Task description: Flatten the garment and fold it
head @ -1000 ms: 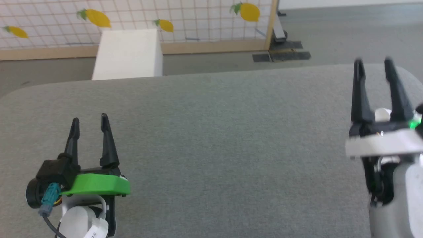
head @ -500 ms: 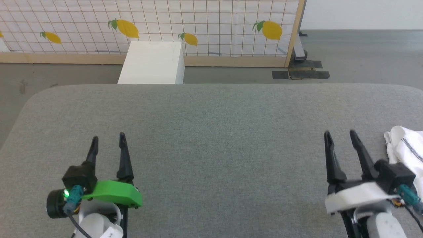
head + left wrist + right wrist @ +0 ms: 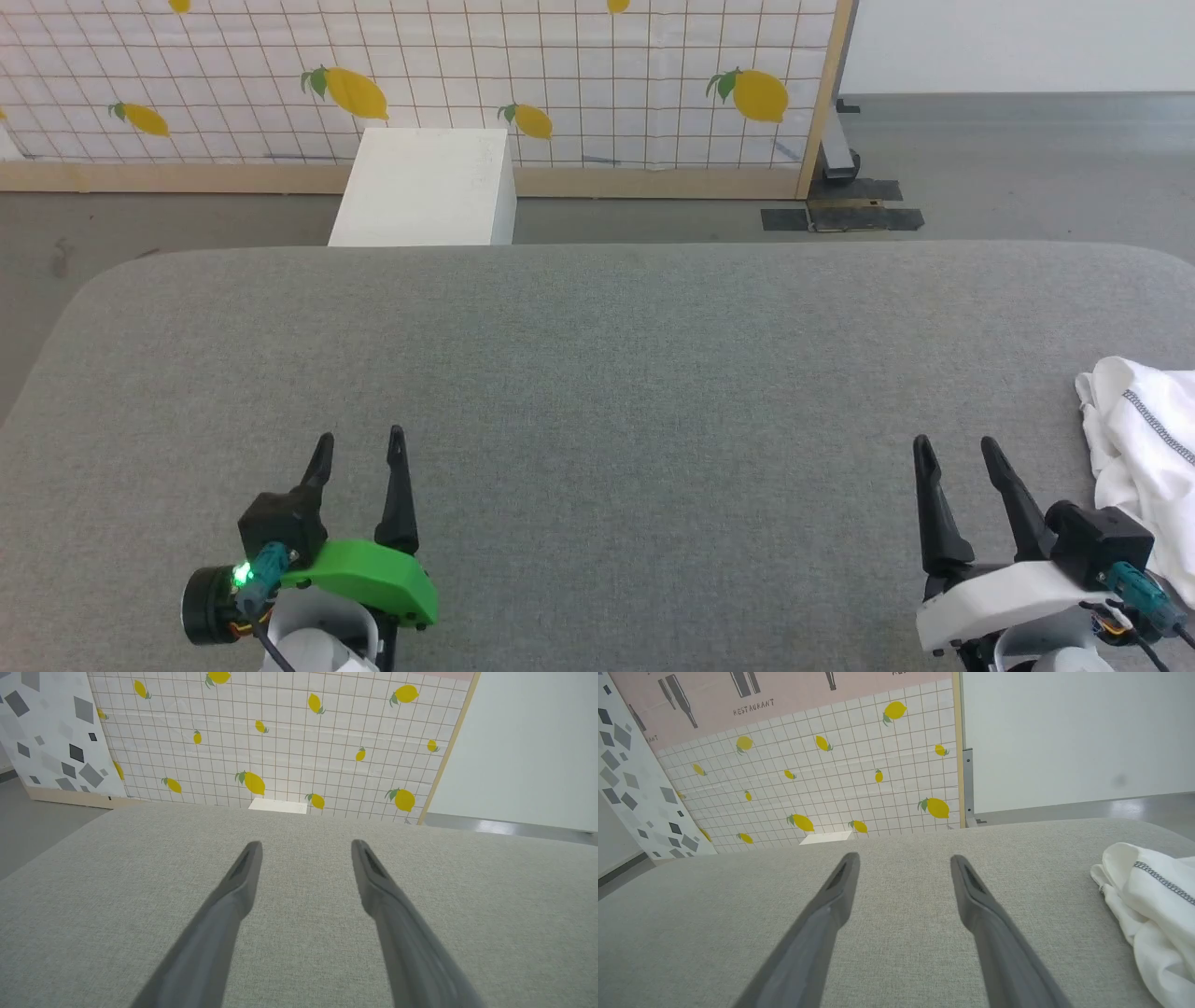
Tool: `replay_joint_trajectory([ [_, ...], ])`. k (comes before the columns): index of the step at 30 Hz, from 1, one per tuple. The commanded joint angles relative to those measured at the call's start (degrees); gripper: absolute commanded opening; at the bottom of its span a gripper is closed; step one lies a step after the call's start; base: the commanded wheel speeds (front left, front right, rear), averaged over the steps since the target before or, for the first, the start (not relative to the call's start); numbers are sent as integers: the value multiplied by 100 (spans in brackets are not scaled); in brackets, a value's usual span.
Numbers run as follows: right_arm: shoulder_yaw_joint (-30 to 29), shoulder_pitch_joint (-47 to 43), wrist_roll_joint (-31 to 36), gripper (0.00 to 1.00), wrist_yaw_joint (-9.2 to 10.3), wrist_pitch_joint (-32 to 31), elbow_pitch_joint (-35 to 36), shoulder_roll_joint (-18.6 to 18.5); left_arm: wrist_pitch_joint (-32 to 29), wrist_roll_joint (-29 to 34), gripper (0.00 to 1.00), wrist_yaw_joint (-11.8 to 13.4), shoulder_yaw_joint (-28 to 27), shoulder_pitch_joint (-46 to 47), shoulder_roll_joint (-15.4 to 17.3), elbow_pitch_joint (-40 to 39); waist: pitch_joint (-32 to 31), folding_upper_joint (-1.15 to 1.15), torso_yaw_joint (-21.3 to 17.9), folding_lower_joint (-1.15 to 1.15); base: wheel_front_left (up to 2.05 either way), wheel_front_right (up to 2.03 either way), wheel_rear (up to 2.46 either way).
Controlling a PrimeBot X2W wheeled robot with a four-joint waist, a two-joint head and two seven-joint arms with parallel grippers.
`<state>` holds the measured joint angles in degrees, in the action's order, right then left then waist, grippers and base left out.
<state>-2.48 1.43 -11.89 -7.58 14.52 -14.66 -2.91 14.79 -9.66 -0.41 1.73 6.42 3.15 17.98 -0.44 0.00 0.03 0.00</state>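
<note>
In the head view, the left gripper (image 3: 360,435) sits at the lower left above the grey fabric-covered table (image 3: 597,355). Its two dark fingers are spread apart and hold nothing. The right gripper (image 3: 954,441) sits at the lower right, likewise spread and empty. The garment (image 3: 1134,448) lies crumpled at the table's right edge, just beside the right gripper on its outer side (part of it runs out of frame). A dark zigzag seam crosses the white cloth. Whether the cloth touches the gripper's body I cannot tell from here. Beyond the table's far edge a white box (image 3: 425,187) stands on the floor before a lemon-patterned screen (image 3: 579,84).

In the left wrist view, the fingers (image 3: 233,896) stand wide over the grey fabric, and the top of the white box peeks over the far edge.

In the right wrist view, the fingers (image 3: 990,914) stand wide over the table, gripping nothing. The garment rests bunched on the table to the right of the right-hand finger, near it but apart.
</note>
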Motion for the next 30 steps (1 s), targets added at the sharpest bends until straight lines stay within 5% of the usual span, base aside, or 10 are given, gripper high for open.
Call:
replay_joint_trajectory([
  [1,4,-48,-56,100,9,40,-35,2,21,4,100,8,24,-51,-21,6,1,0,-4,0,0,0,0],
  [10,2,-57,-106,100,9,43,-114,3,21,106,100,-63,72,-81,-8,-114,-26,0,1,0,0,0,0],
  [11,4,-1,-77,0,0,13,-106,0,-1,68,0,-31,79,-28,0,-90,-26,0,1,0,0,0,0],
  [30,35,-18,81,0,1,-171,91,0,-192,180,0,-22,49,-103,-2,-301,-17,0,0,0,0,0,0],
])
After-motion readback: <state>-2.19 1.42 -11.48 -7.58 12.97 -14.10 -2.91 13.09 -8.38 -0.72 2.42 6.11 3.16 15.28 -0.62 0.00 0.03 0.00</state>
